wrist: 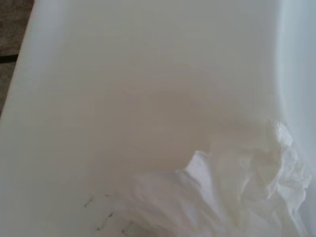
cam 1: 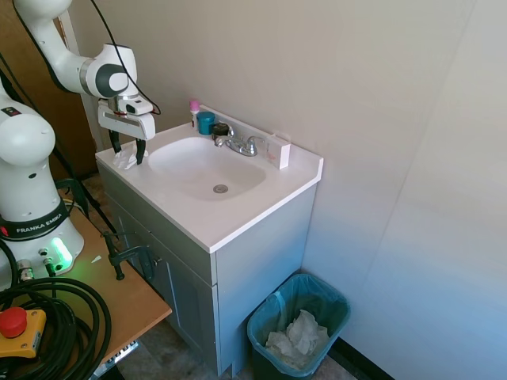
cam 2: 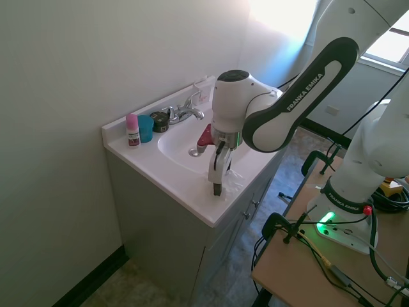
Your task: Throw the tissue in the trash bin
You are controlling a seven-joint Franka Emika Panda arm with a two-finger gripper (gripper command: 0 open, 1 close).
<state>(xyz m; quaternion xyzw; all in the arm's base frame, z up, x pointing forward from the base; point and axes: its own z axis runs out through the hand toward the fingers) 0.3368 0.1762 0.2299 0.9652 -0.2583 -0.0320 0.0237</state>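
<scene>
The gripper (cam 1: 128, 153) is spread apart over the tissue (cam 1: 124, 161) on the sink top (cam 1: 238, 214); the trash bin (cam 1: 299, 330) stands on the floor

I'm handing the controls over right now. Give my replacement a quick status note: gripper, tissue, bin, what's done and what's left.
Gripper: open, pointing down, fingers straddling the tissue at the counter's corner near the arm, beside the basin; not closed on it yet.
Trash bin: on the floor at the far end of the vanity, teal liner, white paper wads already inside.
Done: approach to the tissue.
Left: close on the tissue, lift, carry across the sink to the bin, release.
</scene>
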